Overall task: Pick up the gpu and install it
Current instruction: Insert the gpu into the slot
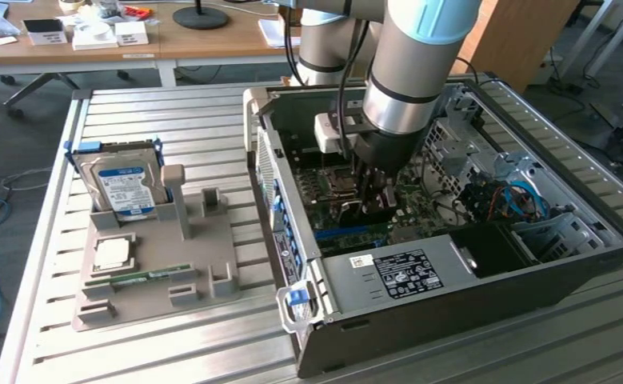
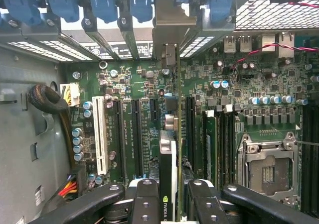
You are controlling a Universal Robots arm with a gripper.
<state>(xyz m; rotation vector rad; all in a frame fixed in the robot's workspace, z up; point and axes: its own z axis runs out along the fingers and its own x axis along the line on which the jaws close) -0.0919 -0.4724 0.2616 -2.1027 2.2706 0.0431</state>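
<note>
The thin gpu (image 2: 168, 149), green-edged and black-faced, is clamped edge-on by the gripper (image 2: 172, 191), long axis along the motherboard slots (image 2: 135, 134), silver bracket pointed away.

Bright, even light, seemingly from overhead, washes the metal table (image 1: 183, 352); the computer case (image 1: 535, 292) interior lies shadowed.

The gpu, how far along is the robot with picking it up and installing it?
Done: the gpu is off the grey holder, where the hard drive sits, and inside the open case. In hand: the gripper clamps it edge-on, lined up with a motherboard slot, its bracket toward the rear openings. Left: release; whether it is fully seated I cannot tell.
</note>
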